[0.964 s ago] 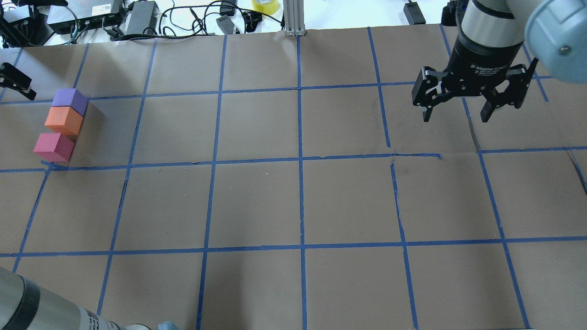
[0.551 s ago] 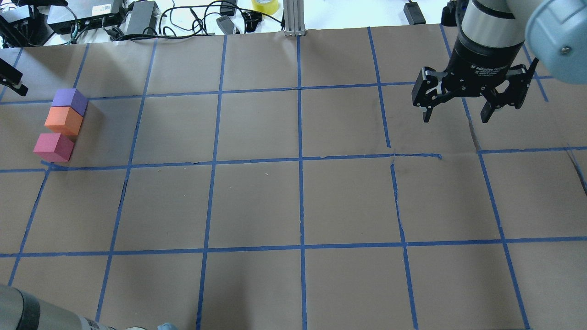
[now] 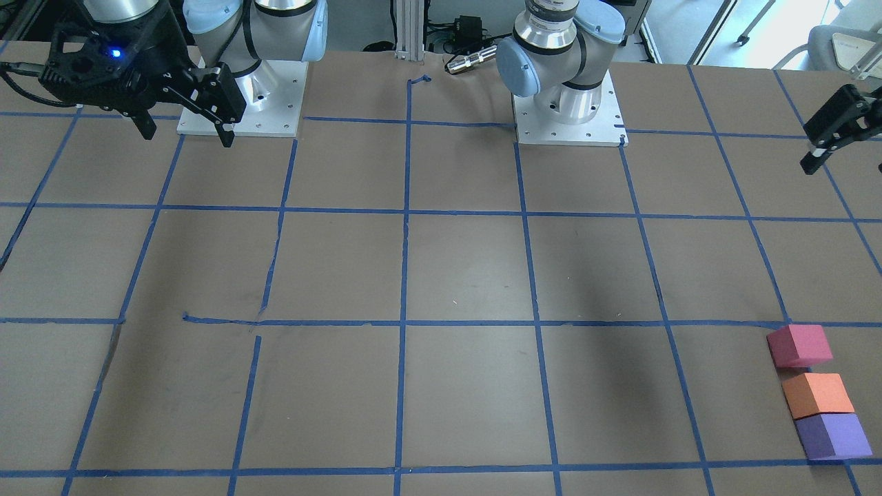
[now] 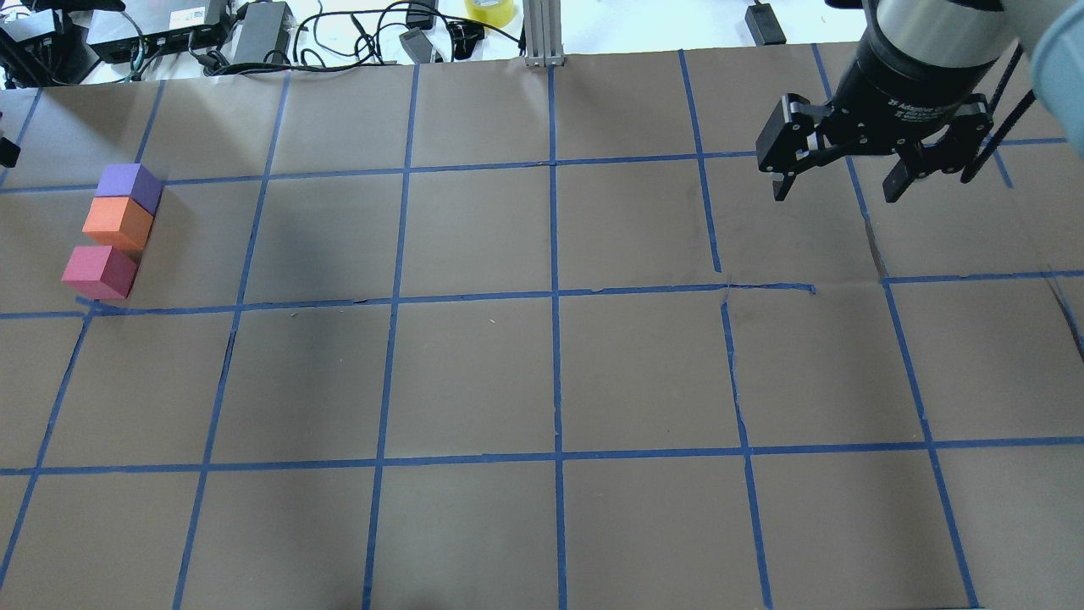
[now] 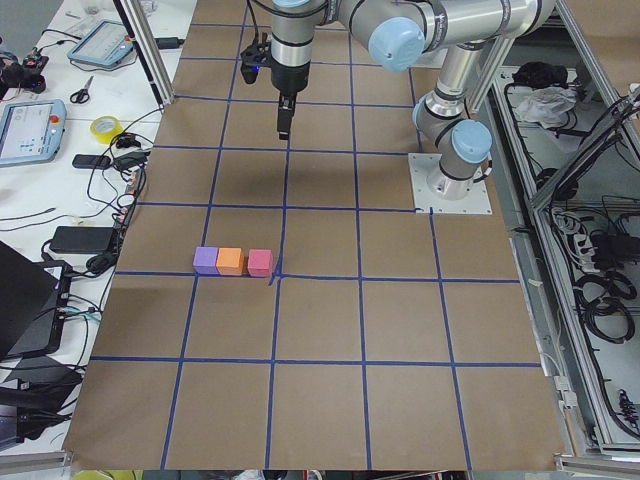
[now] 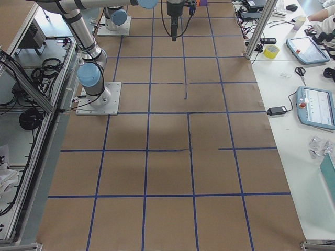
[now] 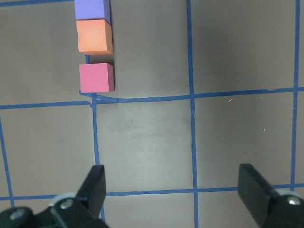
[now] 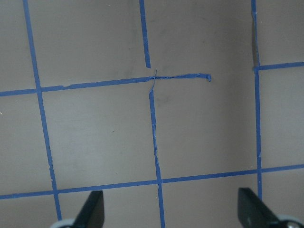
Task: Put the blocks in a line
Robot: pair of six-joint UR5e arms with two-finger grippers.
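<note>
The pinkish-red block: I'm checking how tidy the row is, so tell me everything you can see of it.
The pinkish-red block is a small matte cube that looks like foam, with clean edges and no visible marks. It sits flat on the brown paper table, close beside a crossing of blue tape lines. It forms one end of the row, roughly in line with the orange block but a narrow gap apart from it. Nothing but the table touches it.
</note>
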